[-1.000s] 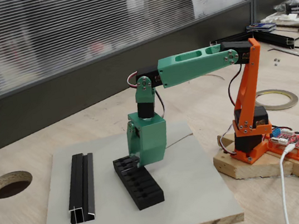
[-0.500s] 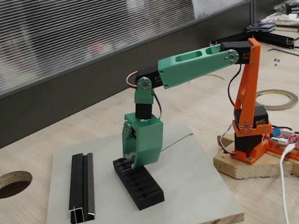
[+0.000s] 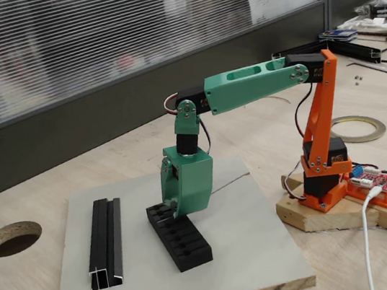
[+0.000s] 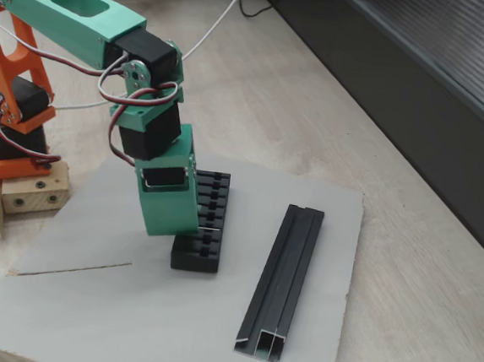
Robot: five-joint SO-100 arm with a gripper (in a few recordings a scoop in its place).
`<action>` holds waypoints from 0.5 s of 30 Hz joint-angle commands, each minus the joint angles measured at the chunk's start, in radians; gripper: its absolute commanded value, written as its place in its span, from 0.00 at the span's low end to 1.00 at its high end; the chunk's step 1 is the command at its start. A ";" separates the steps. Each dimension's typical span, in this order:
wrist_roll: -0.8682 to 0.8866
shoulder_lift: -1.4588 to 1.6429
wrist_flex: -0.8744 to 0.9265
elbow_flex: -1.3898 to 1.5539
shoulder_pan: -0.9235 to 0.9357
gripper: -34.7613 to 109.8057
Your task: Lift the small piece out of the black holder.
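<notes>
Down, pincer (image 3: 172, 210) over black holder (image 3: 182, 239).

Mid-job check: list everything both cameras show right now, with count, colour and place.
black holder: one, black, slotted, on the grey board, under the tool.
grooved rail: one, black, on the board beside the holder, apart from it.
board: one, grey top, on the wooden table.
hole: one, round, cut in the table past the board.
tape roll: one, flat on the table behind the arm.
small piece: too small to tell from here.
arm base: orange, on a wooden block.
tool: one, green, down at the holder's slots; it is part open.
</notes>
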 commanded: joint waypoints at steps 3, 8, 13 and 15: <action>0.006 0.032 0.028 -0.005 -0.011 0.48; 0.005 0.029 0.029 -0.003 -0.009 0.48; 0.005 0.023 0.029 -0.003 -0.009 0.48; 0.005 0.021 0.029 -0.003 -0.009 0.48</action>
